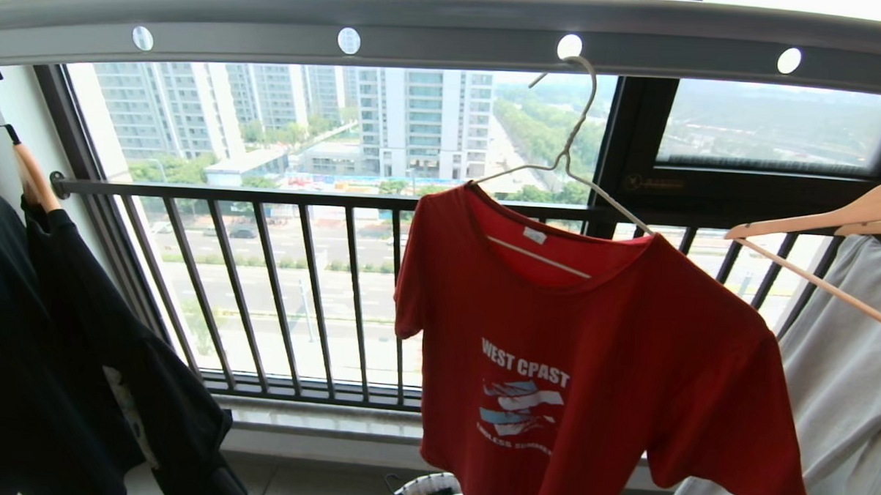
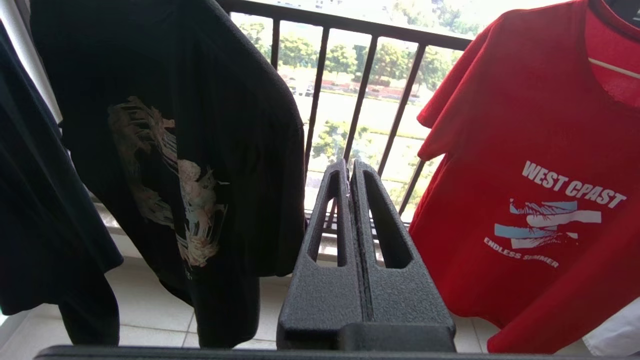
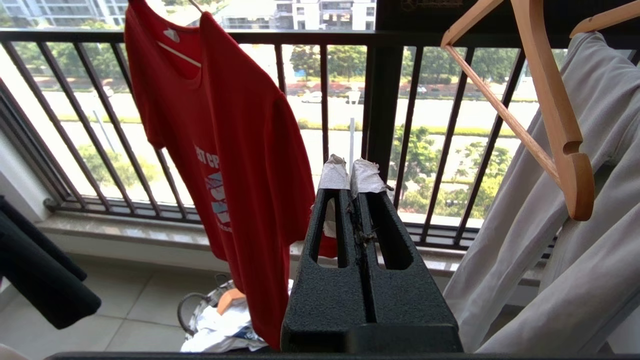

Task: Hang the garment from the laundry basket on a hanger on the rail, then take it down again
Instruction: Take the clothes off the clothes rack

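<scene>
Red tee (image 1: 590, 355): hangs on the thin white hanger (image 1: 572, 146), tilted, its left shoulder lower.
Hanger hook: sits in a hole of the grey rail (image 1: 448, 31).
Basket (image 1: 421, 488): on floor under the tee, white clothes inside.
L gripper (image 2: 350, 170): fingers shut, empty, btwn black shirt (image 2: 175, 150) & red tee, touching neither.
R gripper (image 3: 352, 172): taped tips shut, empty, btwn tee & wooden hanger (image 3: 550, 100) w/ grey garment (image 3: 575, 225).
Behind: dark window railing (image 1: 266, 197).
</scene>
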`<state>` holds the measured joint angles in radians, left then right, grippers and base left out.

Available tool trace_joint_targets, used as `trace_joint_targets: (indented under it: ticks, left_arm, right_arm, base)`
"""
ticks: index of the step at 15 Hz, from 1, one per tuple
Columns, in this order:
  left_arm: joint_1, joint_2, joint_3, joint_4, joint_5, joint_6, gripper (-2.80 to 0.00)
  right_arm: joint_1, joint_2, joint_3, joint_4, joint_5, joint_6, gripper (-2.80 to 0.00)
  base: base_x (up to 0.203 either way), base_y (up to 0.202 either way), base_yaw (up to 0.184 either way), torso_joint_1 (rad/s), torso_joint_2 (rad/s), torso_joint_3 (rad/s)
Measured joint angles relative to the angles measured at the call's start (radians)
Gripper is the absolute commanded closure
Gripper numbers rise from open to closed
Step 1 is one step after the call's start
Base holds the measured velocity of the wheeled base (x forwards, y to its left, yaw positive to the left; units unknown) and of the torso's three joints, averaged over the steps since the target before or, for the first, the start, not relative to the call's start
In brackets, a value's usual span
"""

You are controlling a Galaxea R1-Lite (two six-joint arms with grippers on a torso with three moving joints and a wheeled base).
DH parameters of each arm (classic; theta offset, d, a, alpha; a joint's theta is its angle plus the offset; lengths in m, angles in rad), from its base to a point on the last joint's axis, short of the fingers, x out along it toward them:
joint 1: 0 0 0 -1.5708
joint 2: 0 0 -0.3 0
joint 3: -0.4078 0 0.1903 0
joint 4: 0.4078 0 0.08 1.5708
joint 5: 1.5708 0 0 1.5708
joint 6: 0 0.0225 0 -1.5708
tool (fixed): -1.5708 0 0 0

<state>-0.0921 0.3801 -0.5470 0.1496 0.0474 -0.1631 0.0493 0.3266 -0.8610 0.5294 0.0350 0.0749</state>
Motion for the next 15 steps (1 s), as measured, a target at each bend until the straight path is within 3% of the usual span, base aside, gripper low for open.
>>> trace_joint_targets:
  ticks: [4,8,12,15]
  left_arm:
    - [0.056,-0.137,0.059,0.025,-0.037,-0.002,0.00]
    - [0.075,-0.284,0.244,0.025,-0.092,0.030,0.00]
    - [0.078,-0.362,0.427,-0.012,-0.087,0.125,0.00]
    - [0.079,-0.377,0.521,-0.177,-0.088,0.205,0.00]
  right_arm:
    - [-0.040,-0.037,0.025,0.054,0.003,-0.002,0.00]
    - [-0.042,-0.153,0.209,0.028,0.034,-0.080,0.00]
    - [-0.042,-0.278,0.467,-0.163,0.062,-0.113,0.00]
    - [-0.042,-0.312,0.690,-0.377,0.043,-0.157,0.00]
  base:
    - [0.000,0.000,0.000,0.000,0.00,0.000]
    - [0.000,0.000,0.000,0.000,0.00,0.000]
    - [0.000,0.000,0.000,0.000,0.00,0.000]
    - [0.000,0.000,0.000,0.000,0.00,0.000]
